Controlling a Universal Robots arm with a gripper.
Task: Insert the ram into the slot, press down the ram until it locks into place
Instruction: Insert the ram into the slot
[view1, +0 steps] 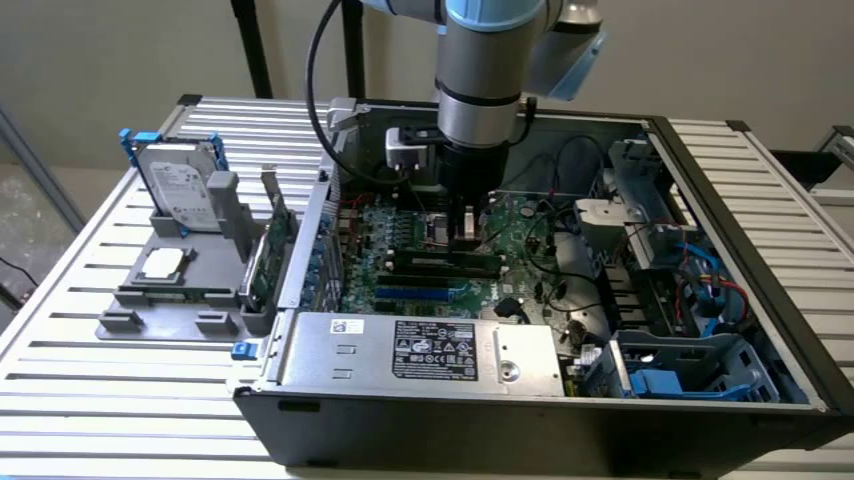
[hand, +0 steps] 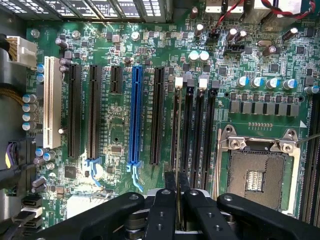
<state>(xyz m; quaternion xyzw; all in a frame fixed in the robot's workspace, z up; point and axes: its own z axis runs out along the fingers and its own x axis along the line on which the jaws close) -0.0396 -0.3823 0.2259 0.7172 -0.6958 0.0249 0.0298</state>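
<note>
The ram (hand: 178, 150) shows edge-on as a thin upright stick, and my gripper (hand: 178, 197) is shut on it, with a black finger (hand: 169, 187) on each side. It lines up along the slot (hand: 174, 125), the memory socket with a white end clip that lies closest to the blue connector (hand: 135, 115). Whether the ram sits in the slot or hovers just above it I cannot tell. In the exterior view my gripper (view1: 465, 238) reaches down into the open computer case, right over the black sockets (view1: 441, 265).
Three more parallel black sockets (hand: 200, 135) lie beside the slot, then the processor socket (hand: 255, 175). A power supply box (view1: 420, 350) fills the case front, with cables and drive bays (view1: 667, 290) at the exterior view's right. Outside stand a grey fixture (view1: 167, 290), a green card (view1: 274, 255) and a hard drive (view1: 180, 185).
</note>
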